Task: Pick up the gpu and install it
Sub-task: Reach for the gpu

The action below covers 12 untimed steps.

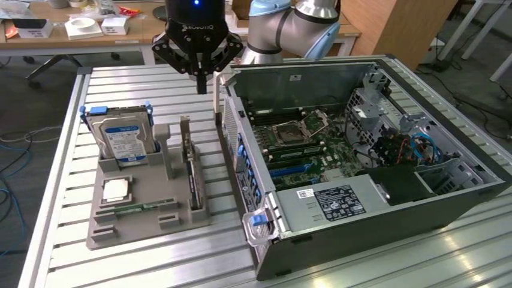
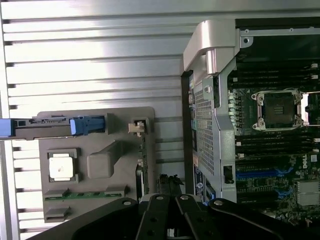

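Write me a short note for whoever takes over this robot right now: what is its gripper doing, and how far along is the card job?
Gripper: shut, holding nothing, hanging above the table near the far end of the grey holder, beside the open computer case.
Gpu: standing on edge in the grey holder, next to the hard drive, and apart from the gripper.
Done: nothing that shows; no card sits in the case's blue slots.
Left: the gpu is not yet picked up and not yet installed.
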{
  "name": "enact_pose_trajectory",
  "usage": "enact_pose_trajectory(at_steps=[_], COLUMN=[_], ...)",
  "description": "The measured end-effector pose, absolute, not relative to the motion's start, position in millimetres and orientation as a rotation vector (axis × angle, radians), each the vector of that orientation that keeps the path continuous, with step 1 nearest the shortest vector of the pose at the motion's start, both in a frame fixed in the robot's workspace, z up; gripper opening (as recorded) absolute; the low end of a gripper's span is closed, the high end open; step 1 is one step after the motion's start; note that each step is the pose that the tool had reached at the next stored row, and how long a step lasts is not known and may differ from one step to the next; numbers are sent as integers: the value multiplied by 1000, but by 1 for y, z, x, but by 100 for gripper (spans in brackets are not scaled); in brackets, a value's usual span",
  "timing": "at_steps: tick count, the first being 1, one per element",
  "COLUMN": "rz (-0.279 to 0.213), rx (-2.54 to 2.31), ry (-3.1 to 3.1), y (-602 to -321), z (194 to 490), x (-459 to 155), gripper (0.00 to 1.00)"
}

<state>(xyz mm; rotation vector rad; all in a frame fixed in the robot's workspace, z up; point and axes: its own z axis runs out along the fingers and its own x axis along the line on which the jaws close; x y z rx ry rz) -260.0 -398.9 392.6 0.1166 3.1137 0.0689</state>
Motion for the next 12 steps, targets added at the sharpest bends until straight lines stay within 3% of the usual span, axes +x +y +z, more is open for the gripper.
enact_pose_trajectory(at_steps=[12], rz=[69], rx=[117], ry=[3114], y=[-399], z=[393], x=[-263], gripper=[10])
